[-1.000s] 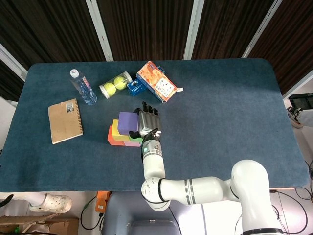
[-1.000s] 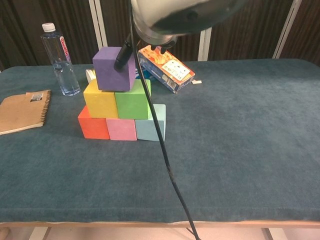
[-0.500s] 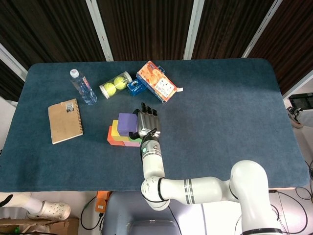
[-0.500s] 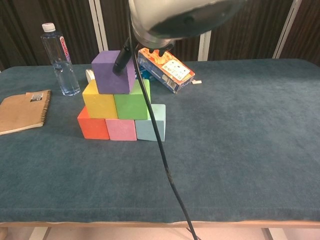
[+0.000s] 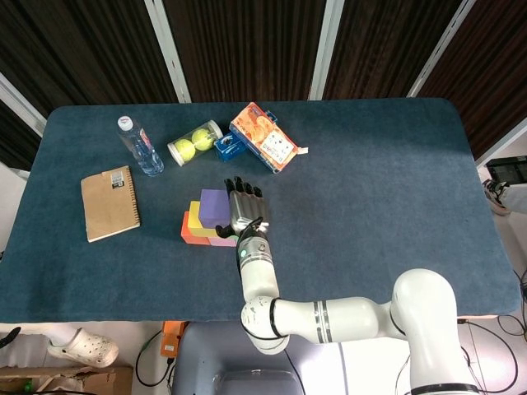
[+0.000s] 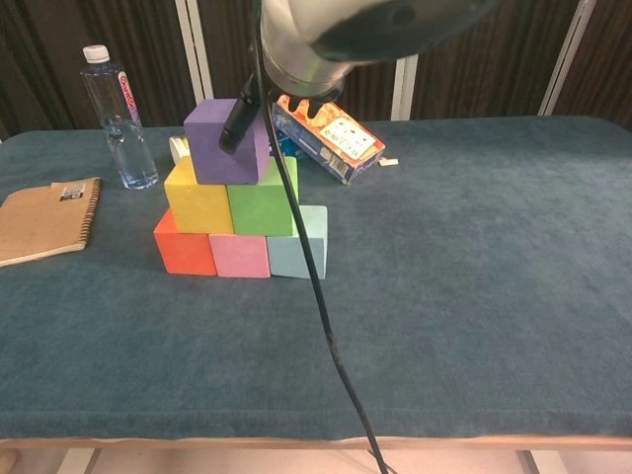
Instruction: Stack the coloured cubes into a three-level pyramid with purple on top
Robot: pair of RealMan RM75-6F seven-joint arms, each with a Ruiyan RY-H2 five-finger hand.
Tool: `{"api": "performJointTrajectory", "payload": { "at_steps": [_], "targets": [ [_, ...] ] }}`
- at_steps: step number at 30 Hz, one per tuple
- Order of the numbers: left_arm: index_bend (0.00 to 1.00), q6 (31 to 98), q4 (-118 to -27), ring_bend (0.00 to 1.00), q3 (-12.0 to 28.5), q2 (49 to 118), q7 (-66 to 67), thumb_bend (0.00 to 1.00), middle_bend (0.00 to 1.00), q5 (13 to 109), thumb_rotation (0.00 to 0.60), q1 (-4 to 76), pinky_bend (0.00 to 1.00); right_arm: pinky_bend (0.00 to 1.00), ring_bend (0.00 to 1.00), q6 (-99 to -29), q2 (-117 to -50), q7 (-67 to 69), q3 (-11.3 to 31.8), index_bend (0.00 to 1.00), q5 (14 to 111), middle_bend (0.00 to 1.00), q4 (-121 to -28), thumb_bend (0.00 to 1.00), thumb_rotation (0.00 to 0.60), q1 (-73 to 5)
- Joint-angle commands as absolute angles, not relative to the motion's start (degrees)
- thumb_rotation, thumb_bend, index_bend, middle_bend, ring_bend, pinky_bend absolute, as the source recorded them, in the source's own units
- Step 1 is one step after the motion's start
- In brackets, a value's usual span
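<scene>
Only one arm showing, reaching up from the bottom of the head view with its white forearm pointing straight away from the robot. Its hand (image 5: 240, 207) sits palm-down over the table, fingers (image 5: 244, 190) stretched forward, thumb out to the left. It's the right arm, and the chest view just shows a blurry close-up of it.

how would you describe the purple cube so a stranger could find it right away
On the blue table, left of centre, stands a pyramid of coloured cubes. The purple cube is its single top block, resting on the yellow cube and green cube, with the right hand at it.
</scene>
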State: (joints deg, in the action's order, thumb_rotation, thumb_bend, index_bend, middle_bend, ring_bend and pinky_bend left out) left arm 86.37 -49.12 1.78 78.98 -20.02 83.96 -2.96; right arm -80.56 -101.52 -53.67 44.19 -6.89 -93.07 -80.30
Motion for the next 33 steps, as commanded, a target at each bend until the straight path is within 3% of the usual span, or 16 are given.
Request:
{"api": "performJointTrajectory", "payload": {
  "at_steps": [1,4,6,9,12,15,19,23,26,28,33],
  "targets": [
    [0.14,86.87,-49.24,0.00,1.91,78.88,-20.29,0.02,0.06,83.95,0.542,-3.13,0.07,0.00,0.00,-80.19,-98.61,-53.61,44.44,0.00,-6.61,0.00,-97.77,0.24,0.593,-78.09],
    [0.14,87.62,-49.60,0.00,2.01,78.72,-20.85,0.02,0.06,84.06,0.542,-3.36,0.07,0.00,0.00,-79.75,-94.18,-54.32,42.78,0.00,-4.70,0.00,-104.81,0.24,0.593,-74.81],
    [0.14,88.61,-50.19,0.00,2.02,78.42,-21.37,0.02,0.06,84.34,0.543,-3.66,0.07,0.00,0.00,-80.65,-88.79,-54.75,38.59,0.00,0.73,0.00,-113.11,0.24,0.592,-70.35],
    [0.13,89.64,-51.68,0.00,2.15,77.71,-21.07,0.02,0.06,84.47,0.541,-3.99,0.07,0.00,0.00,-83.28,-80.87,-53.54,30.09,0.00,12.63,0.00,-123.31,0.24,0.593,-62.59],
    [0.13,91.31,-54.92,0.00,2.38,76.53,-19.77,0.03,0.06,84.80,0.543,-4.33,0.07,0.00,0.00,-83.31,-71.97,-48.44,18.45,0.00,28.63,0.00,-130.52,0.24,0.593,-51.94],
    [0.13,91.89,-60.38,0.00,2.17,74.61,-17.10,0.04,0.03,84.76,0.582,-4.89,0.07,0.00,0.00,-81.69,-64.39,-42.40,6.38,0.00,44.76,0.00,-130.31,0.24,0.596,-42.22],
    [0.07,93.05,-69.78,0.00,2.18,71.88,-11.75,0.05,0.01,84.90,0.600,-5.35,0.07,0.00,0.00,-82.29,-60.38,-32.89,-6.36,0.00,63.25,0.00,-120.41,0.24,0.600,-31.36],
    [0.04,94.25,-72.36,0.00,2.43,71.79,-9.63,0.05,0.01,85.36,0.600,-5.40,0.07,0.00,0.00,-85.65,-61.91,-28.71,-9.31,0.00,69.59,0.00,-113.58,0.24,0.600,-26.56],
    [0.02,97.27,-74.91,0.00,2.88,73.92,-5.55,0.05,0.01,86.06,0.600,-6.01,0.07,0.00,0.00,-94.37,-67.25,-21.47,-12.16,0.00,75.00,0.00,-101.58,0.24,0.600,-17.13],
    [0.02,97.88,-74.17,0.00,2.59,75.50,-5.60,0.05,0.01,87.33,0.600,-5.74,0.07,0.00,0.00,-95.85,-69.57,-14.23,-12.61,0.00,77.90,0.00,-95.76,0.24,0.600,-14.05],
    [0.02,93.98,-72.23,0.00,1.96,76.92,-3.31,0.03,0.01,85.83,0.600,-5.03,0.07,0.00,0.00,-97.16,-68.80,-8.09,-11.79,0.01,81.64,0.00,-91.43,0.24,0.600,-11.44]
  ]
}}
